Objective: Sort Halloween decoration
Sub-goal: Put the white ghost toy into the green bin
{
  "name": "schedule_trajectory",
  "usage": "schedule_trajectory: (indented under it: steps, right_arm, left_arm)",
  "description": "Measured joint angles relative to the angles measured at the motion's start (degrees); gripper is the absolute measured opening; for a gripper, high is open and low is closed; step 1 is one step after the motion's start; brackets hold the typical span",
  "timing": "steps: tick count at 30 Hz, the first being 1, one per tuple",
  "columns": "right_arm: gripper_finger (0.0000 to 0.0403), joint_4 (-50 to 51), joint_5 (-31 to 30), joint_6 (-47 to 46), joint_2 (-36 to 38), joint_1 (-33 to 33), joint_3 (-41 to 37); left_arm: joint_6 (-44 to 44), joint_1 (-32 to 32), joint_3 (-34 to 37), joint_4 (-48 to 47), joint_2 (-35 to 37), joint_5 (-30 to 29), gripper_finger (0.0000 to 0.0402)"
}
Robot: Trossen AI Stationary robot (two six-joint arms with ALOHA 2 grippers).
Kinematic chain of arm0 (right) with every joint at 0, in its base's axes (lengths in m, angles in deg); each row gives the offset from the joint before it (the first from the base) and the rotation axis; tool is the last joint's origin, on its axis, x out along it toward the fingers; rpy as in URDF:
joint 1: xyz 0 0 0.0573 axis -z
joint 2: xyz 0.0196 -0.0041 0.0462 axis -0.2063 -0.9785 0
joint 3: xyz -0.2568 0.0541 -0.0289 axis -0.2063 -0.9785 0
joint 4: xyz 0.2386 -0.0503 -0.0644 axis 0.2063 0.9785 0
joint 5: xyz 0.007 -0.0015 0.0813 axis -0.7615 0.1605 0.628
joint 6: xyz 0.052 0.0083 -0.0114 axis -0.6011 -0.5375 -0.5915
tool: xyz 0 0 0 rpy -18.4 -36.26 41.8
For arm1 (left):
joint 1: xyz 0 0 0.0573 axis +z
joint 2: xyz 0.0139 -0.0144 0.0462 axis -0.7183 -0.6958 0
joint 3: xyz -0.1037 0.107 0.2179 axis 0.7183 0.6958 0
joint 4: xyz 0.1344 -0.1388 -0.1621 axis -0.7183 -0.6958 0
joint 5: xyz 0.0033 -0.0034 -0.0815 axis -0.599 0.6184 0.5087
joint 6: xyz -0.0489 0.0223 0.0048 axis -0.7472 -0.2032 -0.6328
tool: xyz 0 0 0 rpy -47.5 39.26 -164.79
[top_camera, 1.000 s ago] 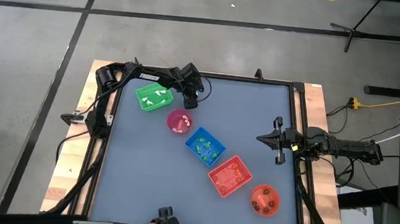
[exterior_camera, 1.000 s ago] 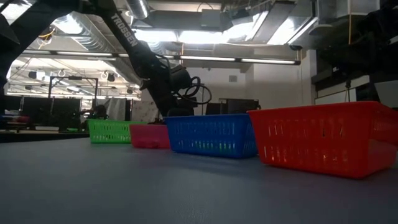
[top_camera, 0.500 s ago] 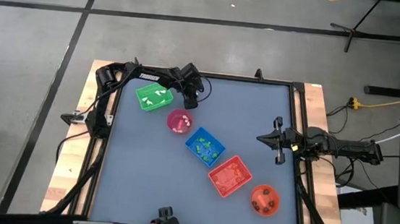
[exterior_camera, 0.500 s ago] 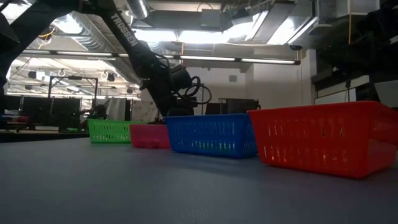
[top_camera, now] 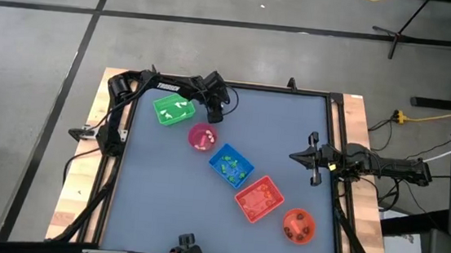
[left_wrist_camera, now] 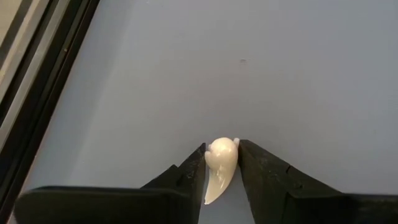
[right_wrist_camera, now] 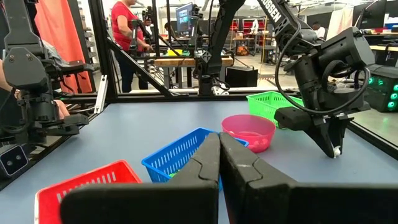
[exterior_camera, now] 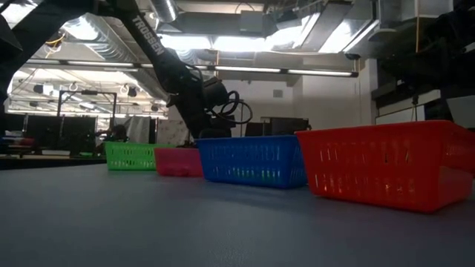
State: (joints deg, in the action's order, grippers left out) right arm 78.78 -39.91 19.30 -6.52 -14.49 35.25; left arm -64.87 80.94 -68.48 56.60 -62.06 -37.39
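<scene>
In left gripper — seemingly white trinket

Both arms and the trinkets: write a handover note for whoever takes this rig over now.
Left gripper: shut on a white trinket, down at the table near the green tray and pink bowl.
Right gripper: shut, empty, waiting at the table's right side.
Done: trinkets already lie in the green tray, pink bowl, blue tray, red tray and orange bowl.
Left: drop the white trinket into its container. No loose trinkets show on the table.
</scene>
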Motion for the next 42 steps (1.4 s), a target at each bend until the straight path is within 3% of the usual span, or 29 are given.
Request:
schedule_trajectory:
  steps: [9, 25, 36, 42]
  right_arm:
    - [0.0003, 0.0, 0.0, 0.0, 0.0, 0.0, 0.0]
    - [0.0003, 0.0, 0.0, 0.0, 0.0, 0.0, 0.0]
    - [0.0003, 0.0, 0.0, 0.0, 0.0, 0.0, 0.0]
    - [0.0003, 0.0, 0.0, 0.0, 0.0, 0.0, 0.0]
  left_arm:
    - [0.1, -0.4, 0.0, -0.3, 0.0, -0.3, 0.0057]
    - [-0.1, -0.5, 0.1, -0.6, 1.3, -1.4, 0.0056]
    - [-0.5, -0.5, 0.2, -2.5, 6.7, -2.3, 0.0056]
    - [-0.6, -0.5, 0.1, -10.1, 12.4, -3.3, 0.0056]
